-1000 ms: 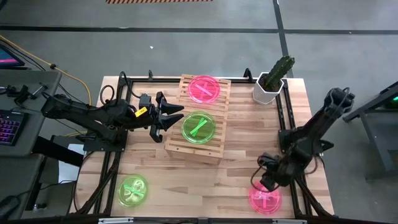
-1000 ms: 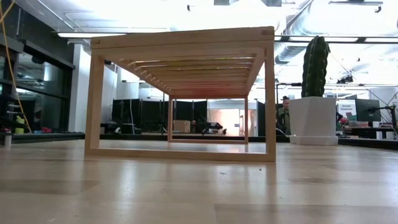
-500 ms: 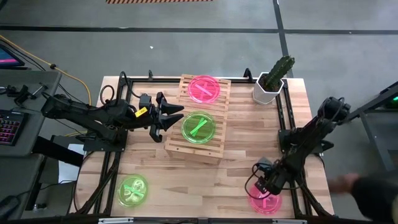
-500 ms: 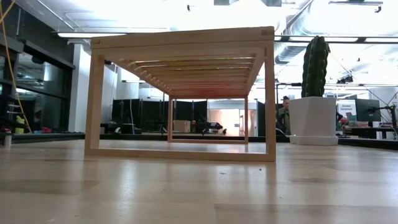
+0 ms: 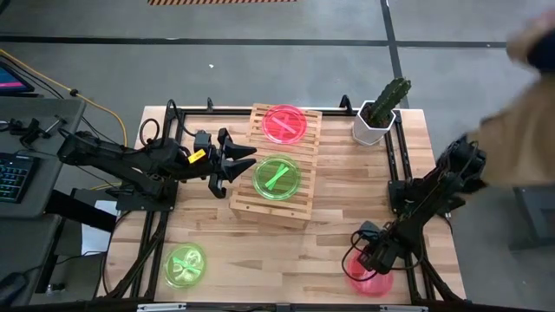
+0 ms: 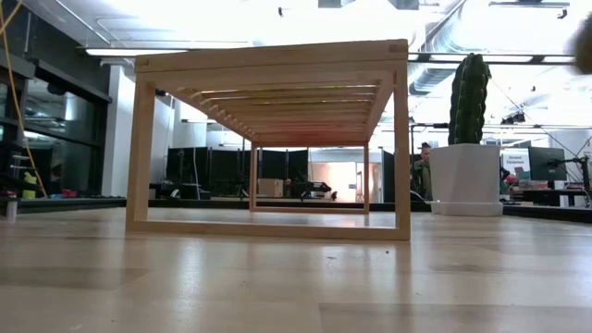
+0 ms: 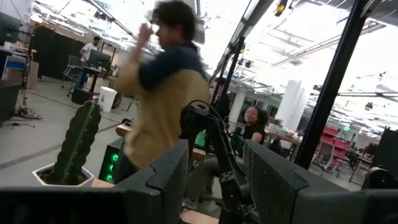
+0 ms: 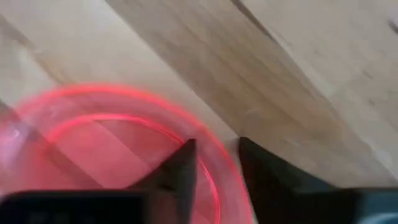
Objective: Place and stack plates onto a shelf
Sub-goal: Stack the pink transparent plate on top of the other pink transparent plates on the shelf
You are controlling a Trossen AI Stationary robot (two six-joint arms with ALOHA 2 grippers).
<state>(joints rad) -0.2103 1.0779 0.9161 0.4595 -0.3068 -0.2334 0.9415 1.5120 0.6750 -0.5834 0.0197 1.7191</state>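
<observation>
The light-wood slatted shelf point(image 5: 279, 165) stands mid-table and fills the low view point(image 6: 268, 69). A pink plate point(image 5: 284, 124) lies on its far end and a green plate point(image 5: 277, 177) on its near end. Another green plate lies on the table at the near left. Another pink plate point(image 5: 375, 282) lies at the near right. My right gripper point(image 5: 368, 260) is low over that plate's far rim, open. One finger point(image 8: 180, 171) stands over the plate point(image 8: 106, 149), the other point(image 8: 264, 177) outside the rim. My left gripper point(image 5: 241, 161) is open and empty beside the shelf's left side.
A white pot with a cactus point(image 5: 379, 113) stands at the far right corner; it also shows in the low view point(image 6: 467, 171). A person's tan sleeve point(image 5: 520, 130) reaches in past the table's right edge. Bare tabletop lies between the shelf and the right arm.
My right gripper has gone down and a little toward the table's near edge, onto the pink plate at the near right, and now covers its far part. A person has come in at the right of the table. My left arm has kept still.
</observation>
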